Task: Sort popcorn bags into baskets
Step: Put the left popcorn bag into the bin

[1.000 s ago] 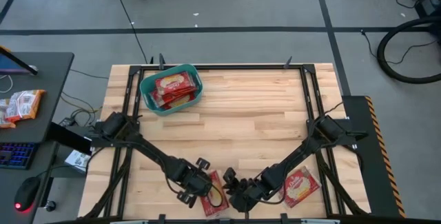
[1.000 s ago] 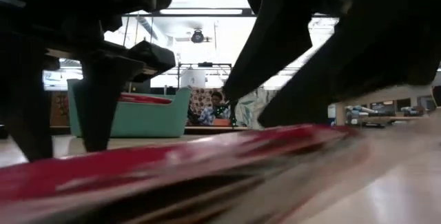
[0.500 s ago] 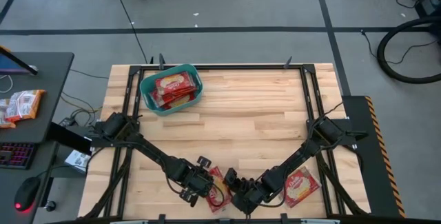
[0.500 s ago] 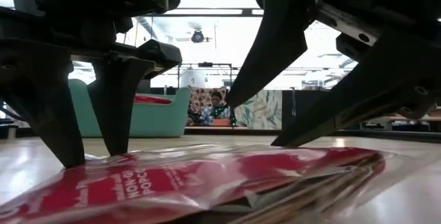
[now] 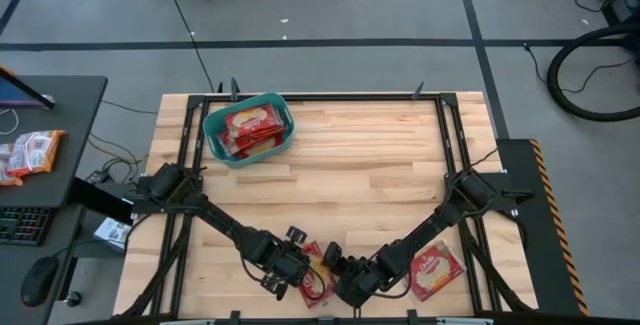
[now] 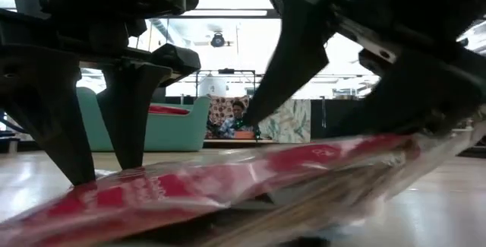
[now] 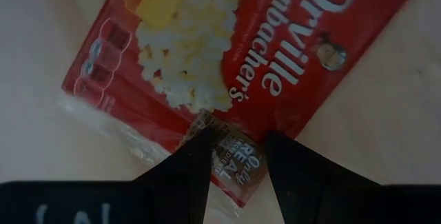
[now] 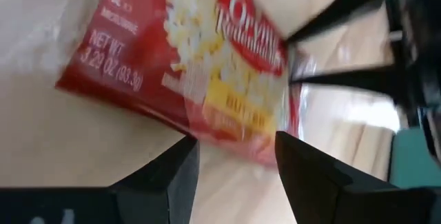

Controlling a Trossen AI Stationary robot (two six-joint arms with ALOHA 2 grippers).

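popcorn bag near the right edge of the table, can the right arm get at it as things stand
Probably not yet. The right pincer is open at another popcorn bag, opposite the left pincer. The bag asked about lies partly under the right arm, which would have to pull back first.

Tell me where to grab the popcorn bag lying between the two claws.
Take the popcorn bag by its raised edge on the right claw side, coming in low from the side. It is flat and thin, and in the low view that end tilts up off the table, leaving room for a finger underneath.
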